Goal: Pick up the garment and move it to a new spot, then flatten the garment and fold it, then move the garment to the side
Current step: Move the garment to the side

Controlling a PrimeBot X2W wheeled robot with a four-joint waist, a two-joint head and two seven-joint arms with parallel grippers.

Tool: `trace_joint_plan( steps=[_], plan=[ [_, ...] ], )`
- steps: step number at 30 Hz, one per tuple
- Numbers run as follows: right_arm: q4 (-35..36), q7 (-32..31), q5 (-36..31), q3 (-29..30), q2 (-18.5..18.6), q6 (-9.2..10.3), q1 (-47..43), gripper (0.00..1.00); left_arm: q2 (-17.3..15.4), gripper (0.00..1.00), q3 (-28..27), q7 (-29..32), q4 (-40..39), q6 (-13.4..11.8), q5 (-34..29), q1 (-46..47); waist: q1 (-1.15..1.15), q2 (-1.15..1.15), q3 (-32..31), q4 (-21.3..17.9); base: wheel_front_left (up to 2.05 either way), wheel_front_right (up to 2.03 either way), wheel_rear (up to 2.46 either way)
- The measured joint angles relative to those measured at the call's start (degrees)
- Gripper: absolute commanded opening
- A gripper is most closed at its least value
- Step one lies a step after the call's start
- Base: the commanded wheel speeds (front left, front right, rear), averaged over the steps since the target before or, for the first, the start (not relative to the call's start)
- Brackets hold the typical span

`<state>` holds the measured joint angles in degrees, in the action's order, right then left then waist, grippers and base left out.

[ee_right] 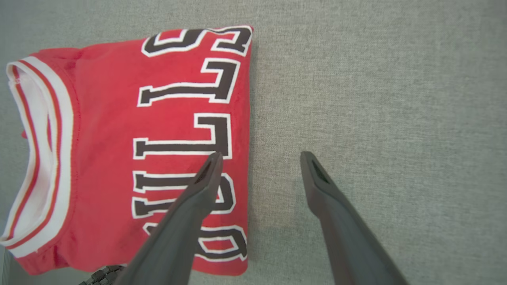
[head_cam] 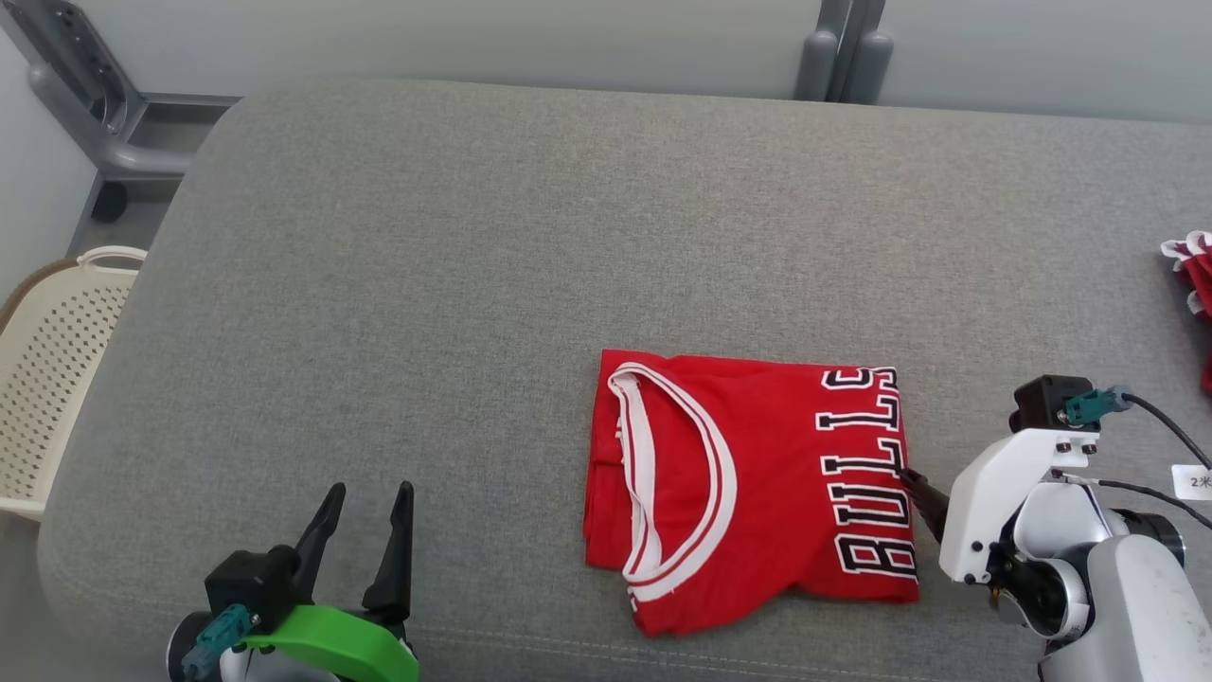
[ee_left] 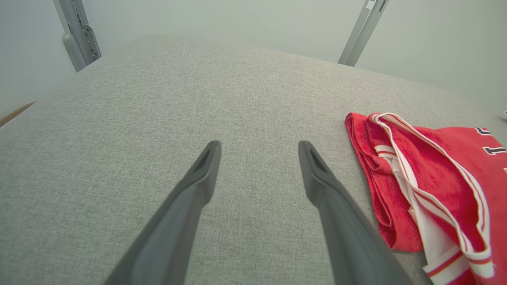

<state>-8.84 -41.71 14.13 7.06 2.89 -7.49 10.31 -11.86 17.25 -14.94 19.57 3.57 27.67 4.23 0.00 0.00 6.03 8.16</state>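
Observation:
The garment [head_cam: 748,483] is a red jersey with white trim and black BULLS lettering, folded into a rough square on the grey cushion. My right gripper [ee_right: 259,158] hangs open over the garment's [ee_right: 119,150] right edge: one finger above the lettering, the other above bare cushion, holding nothing. In the head view one dark fingertip [head_cam: 917,483] of it touches the garment's right edge. My left gripper [head_cam: 365,507] stands open near the cushion's front left, well apart from the garment [ee_left: 427,186]; its fingers frame bare fabric around the gripper [ee_left: 259,148].
The grey cushion [head_cam: 492,265] stretches wide behind and to the left of the garment. A cream perforated basket [head_cam: 47,379] stands off the left edge. More red and white cloth [head_cam: 1195,284] lies at the far right edge. Grey frame legs [head_cam: 843,47] stand behind.

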Motion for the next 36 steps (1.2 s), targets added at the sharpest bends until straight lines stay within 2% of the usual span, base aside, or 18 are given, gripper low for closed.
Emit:
trace_joint_plan(
  steps=[7,16,17,18,19,28,36],
  plan=[
    [-5.9,2.0,2.9,-1.3,0.0,0.00,3.0,1.00,-0.1,1.00,0.2,0.0,0.2,0.0,0.0,1.1,0.00,0.00,2.0,0.9,0.00,0.00,0.00],
    [-10.7,0.6,2.6,-1.6,0.1,0.00,5.3,1.00,-0.1,1.00,0.4,0.0,0.8,0.0,0.0,2.0,0.00,0.00,2.9,1.8,0.00,0.00,0.00],
    [-11.0,0.3,2.4,-1.5,0.1,0.00,5.5,0.84,-0.1,1.00,0.4,0.0,0.9,0.0,0.0,2.0,0.00,0.00,3.0,1.9,0.00,0.00,0.00],
    [-11.0,0.3,2.4,-1.5,0.1,0.00,5.5,0.49,-0.1,1.00,0.4,0.0,0.9,0.0,0.0,2.0,0.00,0.00,3.0,1.9,0.00,0.00,0.00],
    [-11.3,0.1,2.4,-1.4,0.1,0.00,5.7,0.00,-0.1,1.00,0.4,0.0,0.9,0.0,0.0,2.0,0.00,0.00,3.0,1.9,0.00,0.00,0.00],
    [-12.2,1.3,-0.9,-0.4,-0.1,-0.04,7.8,0.00,-0.1,1.00,0.2,0.0,1.3,0.0,0.1,2.3,0.00,0.00,2.9,1.9,0.00,0.00,0.00],
    [-11.2,1.5,-6.2,-0.6,-0.1,-0.04,13.4,0.00,0.2,1.00,0.0,0.0,0.9,0.0,-0.1,2.3,0.00,0.00,2.2,0.5,0.00,0.00,0.00]
  ],
)
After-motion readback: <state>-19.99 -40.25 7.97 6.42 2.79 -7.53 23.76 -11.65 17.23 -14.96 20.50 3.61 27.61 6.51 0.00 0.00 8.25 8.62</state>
